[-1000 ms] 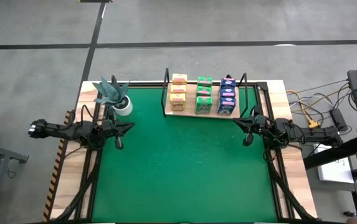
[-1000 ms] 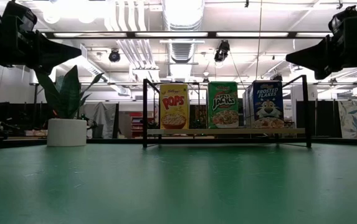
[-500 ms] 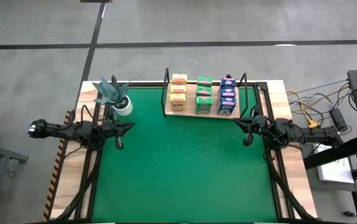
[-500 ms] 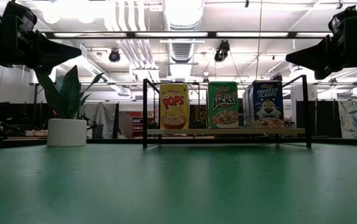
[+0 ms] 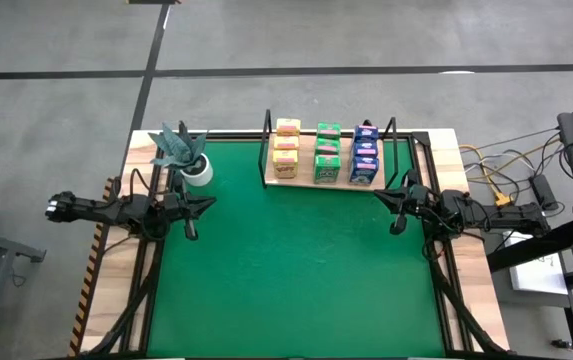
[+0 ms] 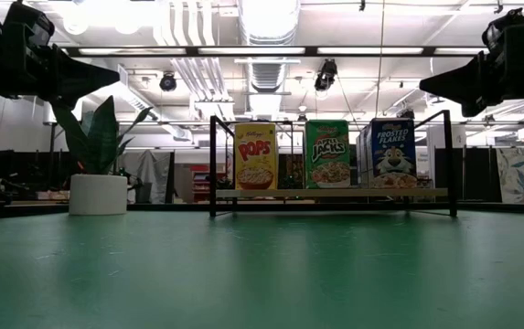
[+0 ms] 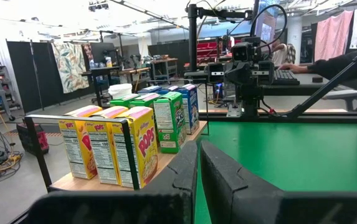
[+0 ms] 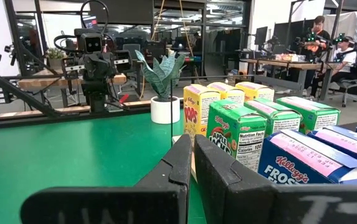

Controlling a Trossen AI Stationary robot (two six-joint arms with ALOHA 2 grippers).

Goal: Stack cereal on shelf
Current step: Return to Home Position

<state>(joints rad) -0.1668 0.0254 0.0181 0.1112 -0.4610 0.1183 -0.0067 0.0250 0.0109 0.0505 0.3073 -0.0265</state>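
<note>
Left gripper over left edge of green mat, raised off it, fingers pressed together, nothing held. White pot with plant just beyond it, far-left corner. Shelf at far edge, middle. Cereal all on board in three rows, each three deep: yellow boxes, green boxes, blue boxes. Right gripper over right edge, near shelf's right end, raised, fingers closed, empty.

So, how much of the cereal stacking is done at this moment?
Done: three yellow boxes, three green boxes and three blue boxes stand on the shelf. In hand: nothing; the left end effector and the right end effector are shut and empty, at the sides of the mat. Left: no box shows off the shelf, so stacking looks finished.
</note>
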